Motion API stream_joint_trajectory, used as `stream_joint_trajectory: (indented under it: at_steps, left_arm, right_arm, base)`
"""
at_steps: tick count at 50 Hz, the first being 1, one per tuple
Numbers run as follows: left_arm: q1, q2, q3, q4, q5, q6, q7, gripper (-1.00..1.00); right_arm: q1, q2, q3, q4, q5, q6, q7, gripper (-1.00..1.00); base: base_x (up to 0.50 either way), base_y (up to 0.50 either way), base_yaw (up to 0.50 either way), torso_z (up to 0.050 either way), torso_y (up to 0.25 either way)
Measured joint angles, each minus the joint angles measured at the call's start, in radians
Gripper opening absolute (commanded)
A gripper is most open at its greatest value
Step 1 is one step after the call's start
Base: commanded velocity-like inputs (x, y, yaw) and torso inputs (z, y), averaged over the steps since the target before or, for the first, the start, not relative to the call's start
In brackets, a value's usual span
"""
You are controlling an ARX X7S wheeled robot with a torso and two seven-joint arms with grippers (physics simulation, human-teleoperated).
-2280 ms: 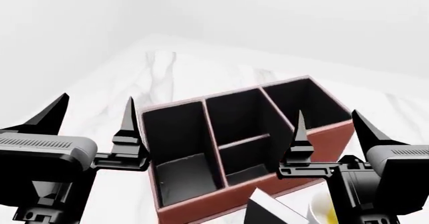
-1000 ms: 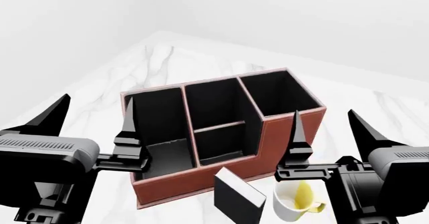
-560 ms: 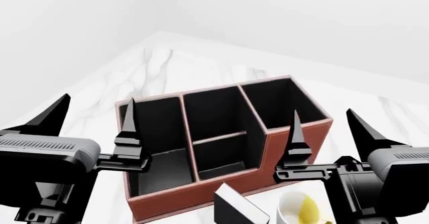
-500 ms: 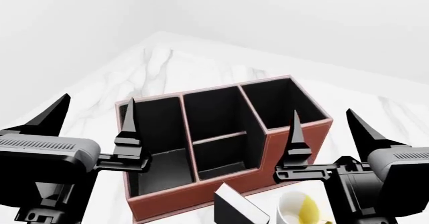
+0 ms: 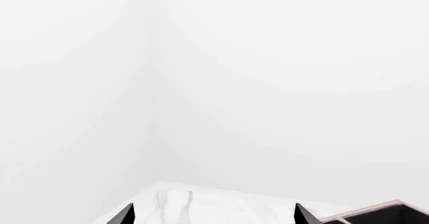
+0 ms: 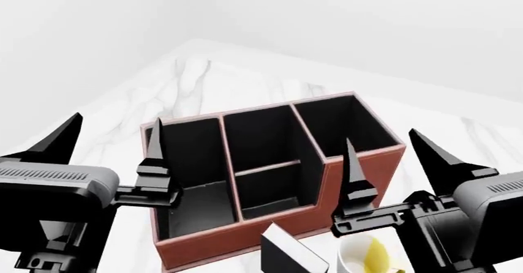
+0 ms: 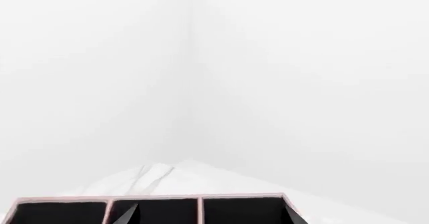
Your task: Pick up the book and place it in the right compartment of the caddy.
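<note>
Table (image 6: 204, 80): white marble, corner beyond both claws
Room: plain white walls
Left claw (image 6: 114, 141): spread wide, holding nothing
Right claw (image 6: 392, 157): spread wide, holding nothing, above mug (image 6: 368, 258)

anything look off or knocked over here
Nothing stands out. The caddy sits upright on the marble table, its compartments empty. The book and mug stand in front of it, cut off at the picture's edge. Both grippers, left and right, are open and empty.
</note>
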Motion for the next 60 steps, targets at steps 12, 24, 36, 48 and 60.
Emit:
stream_joint_trajectory:
  at_steps: [12,24,36,48,60]
  left_arm:
    - [-0.003,-0.009,0.003,0.001,-0.007,0.004,-0.01,1.0]
    - [-0.005,-0.016,0.009,0.001,-0.01,0.01,-0.018,1.0]
    - [-0.004,-0.021,0.019,-0.001,-0.006,0.017,-0.022,1.0]
    - [-0.004,-0.026,0.026,-0.003,-0.004,0.025,-0.025,1.0]
    - [-0.006,-0.03,0.036,-0.006,-0.003,0.028,-0.029,1.0]
  right_arm:
    - [-0.049,0.137,-0.03,-0.013,0.103,-0.065,-0.037,1.0]
    - [-0.119,0.215,-0.07,-0.006,0.134,-0.137,-0.074,1.0]
    - [-0.157,0.241,-0.105,0.018,0.129,-0.17,-0.113,1.0]
    - [-0.168,0.238,-0.145,0.041,0.113,-0.18,-0.145,1.0]
    - [-0.175,0.221,-0.186,0.064,0.085,-0.186,-0.175,1.0]
  base:
    - [0.0,0.0,0.0,0.0,0.0]
    - [0.0,0.0,0.0,0.0,0.0]
    - [0.0,0.0,0.0,0.0,0.0]
    - [0.0,0.0,0.0,0.0,0.0]
    - [0.0,0.0,0.0,0.0,0.0]
